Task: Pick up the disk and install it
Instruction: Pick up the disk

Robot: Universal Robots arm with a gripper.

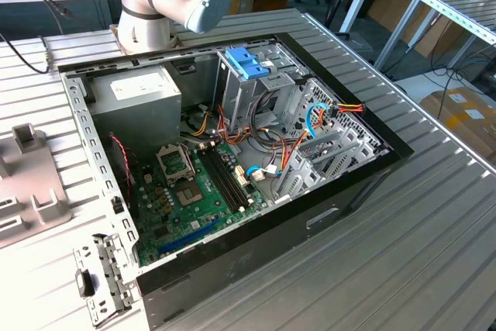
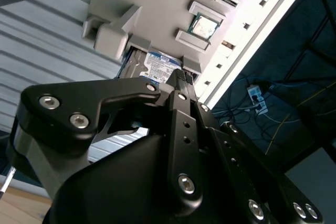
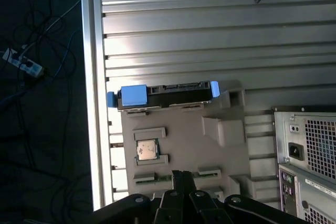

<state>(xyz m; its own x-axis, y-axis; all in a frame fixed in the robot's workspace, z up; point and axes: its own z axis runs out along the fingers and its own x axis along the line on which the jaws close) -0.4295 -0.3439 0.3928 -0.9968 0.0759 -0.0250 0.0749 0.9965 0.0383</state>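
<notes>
Fingers closed, empty, over grey fixture, apart from disk; risk: descending closed rams disk instead of gripping.

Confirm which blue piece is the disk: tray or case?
The disk on the grey tray: dark slab, blue rails. In the case sits only a latch.

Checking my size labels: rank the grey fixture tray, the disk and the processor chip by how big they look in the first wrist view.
Largest: grey fixture tray
Then: disk
Smallest: processor chip
All sit at a similar distance, so the order holds.
</notes>
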